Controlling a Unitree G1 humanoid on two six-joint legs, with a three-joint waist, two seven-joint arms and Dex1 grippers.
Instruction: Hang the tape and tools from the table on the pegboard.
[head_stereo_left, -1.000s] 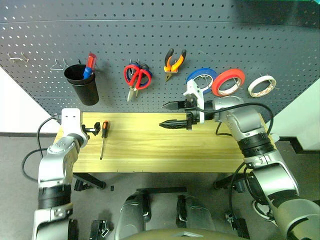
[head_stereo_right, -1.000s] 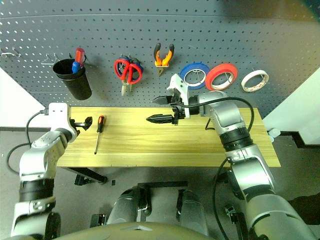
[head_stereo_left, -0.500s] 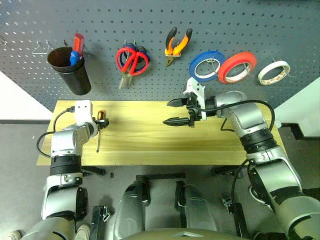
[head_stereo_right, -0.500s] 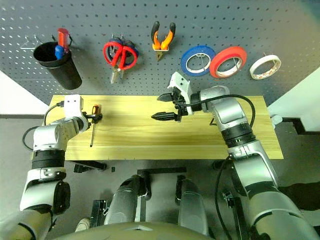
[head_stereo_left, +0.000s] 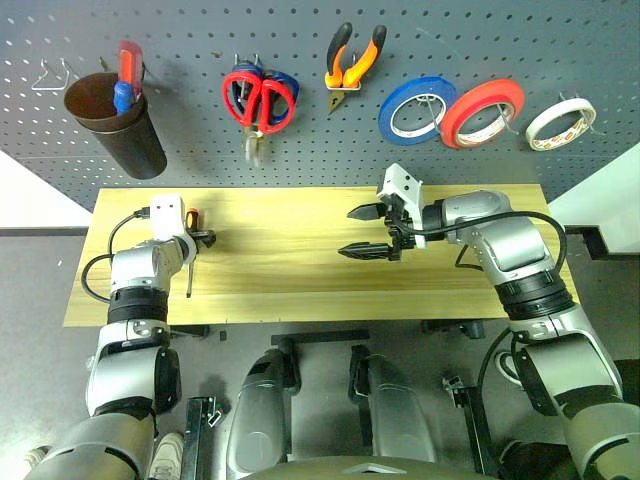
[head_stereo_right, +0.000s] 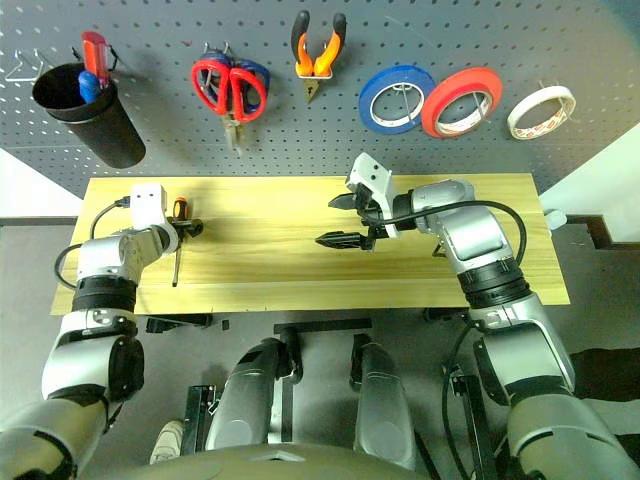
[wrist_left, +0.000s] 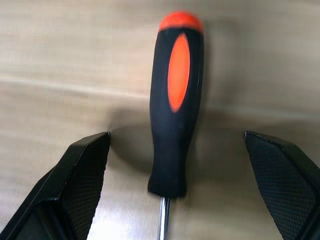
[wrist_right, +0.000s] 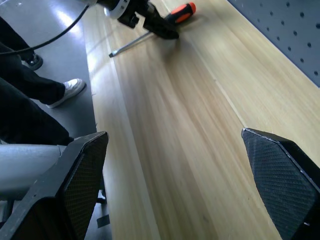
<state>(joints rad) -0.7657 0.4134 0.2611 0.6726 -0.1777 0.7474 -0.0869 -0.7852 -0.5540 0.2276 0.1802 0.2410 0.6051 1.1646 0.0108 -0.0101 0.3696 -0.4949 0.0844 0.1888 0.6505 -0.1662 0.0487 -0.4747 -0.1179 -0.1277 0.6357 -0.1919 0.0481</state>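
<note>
- With the pliers (head_stereo_left: 352, 58), the red-handled scissors (head_stereo_left: 259, 103) and the cream tape (head_stereo_left: 560, 124) already hanging on the pegboard (head_stereo_left: 300, 150), I judge the screwdriver (head_stereo_left: 190, 250) to be the one tool left to fetch from the bench (head_stereo_left: 290, 290).
- It lies flat near the bench's left end, orange-capped handle toward the pegboard, thin shaft pointing toward the front edge.
- My left hand (head_stereo_left: 203, 239) is spread wide and empty, low over the wood; in the wrist view the black-and-orange handle (wrist_left: 176, 100) sits between my two pads (wrist_left: 87, 175), closer to one than the other, touching neither as far as I can see.
- To do this well I would centre the handle between the pads, settle until they flank its thick middle rather than the narrow neck by the shaft, then squeeze across the rubber.
- A grip too near the neck could let the tool pivot and droop, so I would take it around the orange inlay.
- My right hand (head_stereo_left: 372, 232) hangs released and empty above the middle of the bench, well apart from the screwdriver; it should keep clear.
- The black cup (head_stereo_left: 108, 125) on the pegboard's left looks the likely home for it, just above where I am working.
</note>
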